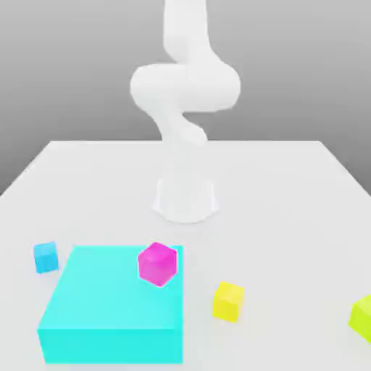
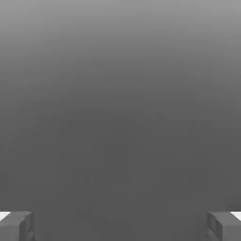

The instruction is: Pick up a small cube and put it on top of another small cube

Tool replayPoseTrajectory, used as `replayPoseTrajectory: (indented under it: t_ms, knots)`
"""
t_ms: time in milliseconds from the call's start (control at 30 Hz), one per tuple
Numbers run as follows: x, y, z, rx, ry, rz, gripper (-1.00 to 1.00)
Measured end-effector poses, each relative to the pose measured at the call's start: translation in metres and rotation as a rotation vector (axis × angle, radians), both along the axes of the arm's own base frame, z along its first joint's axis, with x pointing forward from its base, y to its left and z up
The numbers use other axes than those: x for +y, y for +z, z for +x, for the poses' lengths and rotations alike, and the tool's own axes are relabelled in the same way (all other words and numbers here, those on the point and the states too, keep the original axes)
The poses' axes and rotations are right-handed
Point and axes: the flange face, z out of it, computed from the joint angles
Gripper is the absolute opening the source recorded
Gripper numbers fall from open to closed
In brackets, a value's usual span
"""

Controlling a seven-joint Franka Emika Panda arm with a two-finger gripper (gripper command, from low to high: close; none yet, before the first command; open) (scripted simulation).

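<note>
Nothing done yet. The yellow cube sits on the table, untouched and unstacked. The whole job is still ahead: reach, grasp, lift, carry, place on another small cube

Gripper: fingers stand wide apart at opposite edges of the hand view, nothing between them, only plain grey background beyond. It holds nothing

In the exterior view the arm rises from its base at mid-table, well back from the cubes

Yellow cube: near the front of the table, toward the exterior view's right, just beside the cyan block but apart from it, a clear gap shows. Small, plain, bright yellow, flat on one face, turned a little so that two sides and the top show. It's free on all sides, so my guess is an easy top-down grasp

Other things:
- magenta cube at the cyan block's far right corner; can't tell if it sits on the block or just behind it
- blue cube on the table off the block's left
- lime cube at the exterior view's right edge, cut off by the frame

Candidate bases for the stack are magenta, blue or lime; which one is meant I can't tell. Magenta is nearest the yellow cube, lime next, blue farthest with the block in between
</note>
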Motion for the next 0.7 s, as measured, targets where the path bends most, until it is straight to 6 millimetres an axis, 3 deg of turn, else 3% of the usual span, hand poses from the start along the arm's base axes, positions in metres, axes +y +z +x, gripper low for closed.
replayPoseTrajectory:
  t_ms: [167, 333, 500, 633, 700]
  knots:
    - [0.023, -0.122, 0.052, 0.173, 0.230, -0.131, 0.00]
    - [0.045, -0.241, 0.064, 0.328, 0.463, -0.237, 0.00]
    - [0.064, -0.354, 0.044, 0.475, 0.711, -0.325, 0.00]
    - [0.074, -0.436, 0.008, 0.587, 0.922, -0.383, 0.00]
    - [0.075, -0.467, -0.008, 0.626, 0.994, -0.400, 0.00]
